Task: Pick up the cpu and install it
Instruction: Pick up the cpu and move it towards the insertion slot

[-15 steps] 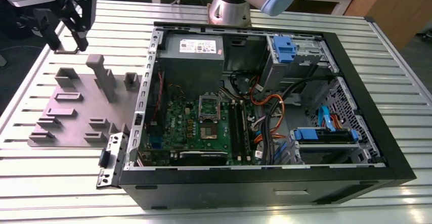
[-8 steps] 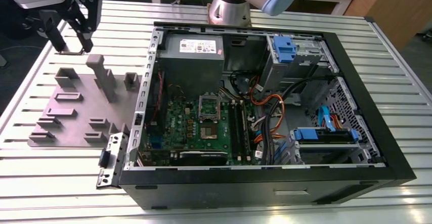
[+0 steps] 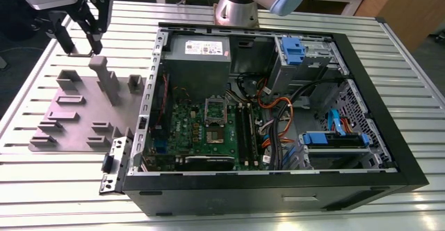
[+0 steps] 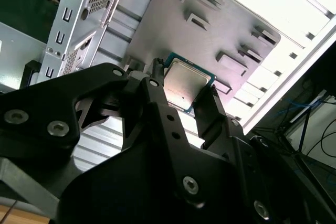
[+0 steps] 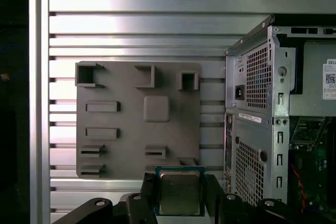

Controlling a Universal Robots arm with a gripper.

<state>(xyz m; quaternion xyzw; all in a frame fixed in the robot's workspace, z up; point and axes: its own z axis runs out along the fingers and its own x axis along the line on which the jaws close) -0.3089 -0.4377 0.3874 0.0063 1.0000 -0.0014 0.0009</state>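
We see the black two-fingered end effector closed narrowly on the small square cpu with a silvery-grey metal top and green rim, gripping the chip by two opposite edges in both wrist views. In the exterior view the end effector hangs at the far end of the exterior view's left, above the far part of the flat grey fixture plate with raised blocks and slots. The plate lies on the ribbed aluminium tabletop just beside the open black computer case, and the green motherboard inside that case is well apart from the held chip.
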